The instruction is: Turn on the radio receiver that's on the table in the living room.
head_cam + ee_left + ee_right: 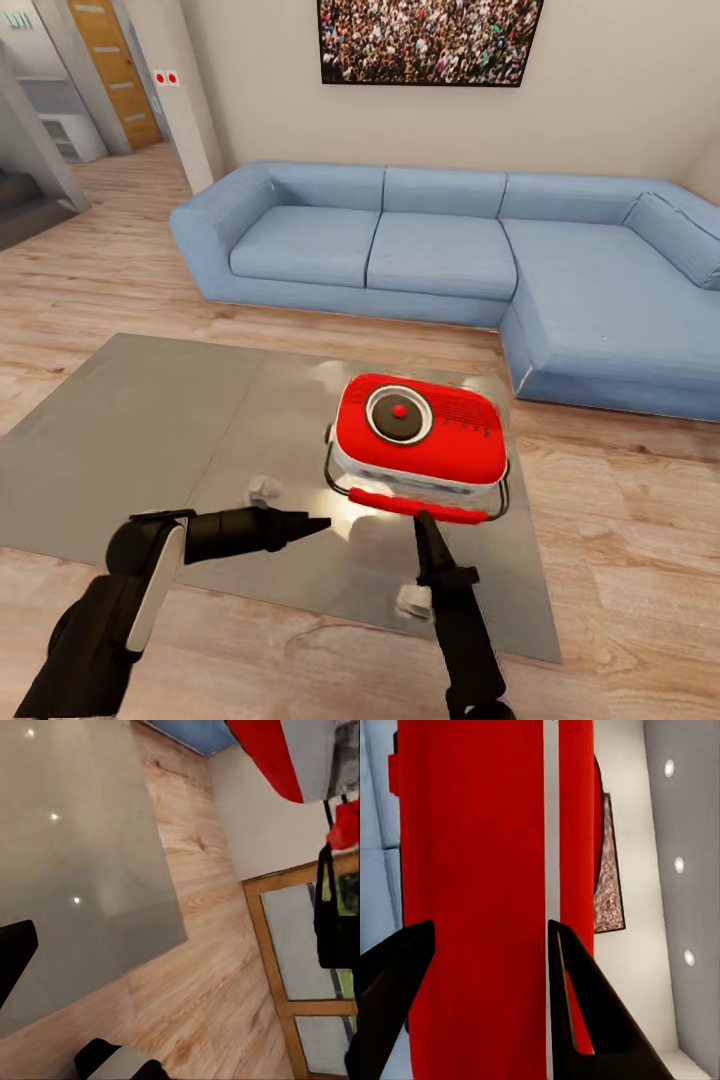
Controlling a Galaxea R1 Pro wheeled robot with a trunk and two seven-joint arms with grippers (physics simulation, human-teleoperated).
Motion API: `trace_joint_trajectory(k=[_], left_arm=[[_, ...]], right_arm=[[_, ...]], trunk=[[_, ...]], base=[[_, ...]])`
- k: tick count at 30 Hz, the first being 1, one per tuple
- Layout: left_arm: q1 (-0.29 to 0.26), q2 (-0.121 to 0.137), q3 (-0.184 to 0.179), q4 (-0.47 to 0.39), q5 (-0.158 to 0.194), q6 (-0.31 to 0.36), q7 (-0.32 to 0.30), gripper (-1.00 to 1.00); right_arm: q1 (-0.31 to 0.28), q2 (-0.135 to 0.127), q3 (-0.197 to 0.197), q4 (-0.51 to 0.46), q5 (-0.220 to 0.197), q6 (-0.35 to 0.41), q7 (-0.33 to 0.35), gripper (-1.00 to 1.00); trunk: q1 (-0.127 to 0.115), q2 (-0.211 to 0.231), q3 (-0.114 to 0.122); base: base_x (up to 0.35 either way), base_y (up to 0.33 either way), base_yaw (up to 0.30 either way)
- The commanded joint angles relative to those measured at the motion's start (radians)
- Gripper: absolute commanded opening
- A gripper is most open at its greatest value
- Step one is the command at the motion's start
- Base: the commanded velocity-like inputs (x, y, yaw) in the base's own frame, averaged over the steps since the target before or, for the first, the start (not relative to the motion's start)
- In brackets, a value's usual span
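Above the table: the radio receiver (418, 437) is dial-up in the air above the grey table (140, 440), near its sofa-side right corner.
Right end effector (421, 519): fingers parted, empty, tip just beside the radio's red handle bar.
Left end effector (318, 523): near the radio; opening cannot be told.
Behind: blue corner sofa (440, 250).

A home living room, seemingly: blue corner sofa (450, 250), framed crowd photo (428, 40), wood floor (110, 270), low table (150, 430).

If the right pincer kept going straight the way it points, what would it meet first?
Probably the radio: the right pincer points at its near side, its tip by the red handle bar, so the bar likely comes first. Depth is unclear.
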Motion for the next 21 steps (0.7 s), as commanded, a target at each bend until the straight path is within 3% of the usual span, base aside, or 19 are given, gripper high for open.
trace_joint_trajectory(k=[1, 4, 7, 15, 20, 21], left_arm=[[-0.004, -0.013, -0.001, 0.000, -0.003, 0.000, 0.000, 1.00], [-0.010, -0.021, -0.003, 0.001, -0.005, 0.000, 0.000, 1.00], [-0.012, -0.020, -0.004, 0.001, -0.007, 0.000, 0.000, 1.00], [-0.013, -0.022, -0.004, 0.002, -0.003, 0.000, 0.000, 1.00], [-0.013, -0.026, -0.003, 0.001, 0.000, 0.000, 0.000, 1.00], [-0.013, -0.029, -0.003, 0.001, 0.001, 0.000, 0.000, 1.00]], right_arm=[[0.000, -0.002, 0.028, 0.037, 0.009, 0.025, -0.003, -1.00], [0.000, -0.001, 0.078, 0.145, 0.019, 0.059, -0.013, -1.00], [0.000, 0.006, 0.097, 0.206, 0.027, 0.070, -0.024, -1.00], [0.000, 0.021, 0.104, 0.290, 0.024, 0.080, -0.026, -1.00], [0.000, 0.053, 0.099, 0.339, 0.023, 0.082, -0.046, -1.00], [0.000, 0.065, 0.098, 0.346, 0.019, 0.087, -0.089, -1.00]], trunk=[[0.000, 0.000, 0.000], [0.000, 0.000, 0.000], [0.000, 0.000, 0.000], [0.000, 0.000, 0.000], [0.000, 0.000, 0.000], [0.000, 0.000, 0.000]], base=[[0.000, 0.000, 0.000], [0.000, 0.000, 0.000], [0.000, 0.000, 0.000], [0.000, 0.000, 0.000], [0.000, 0.000, 0.000], [0.000, 0.000, 0.000]])
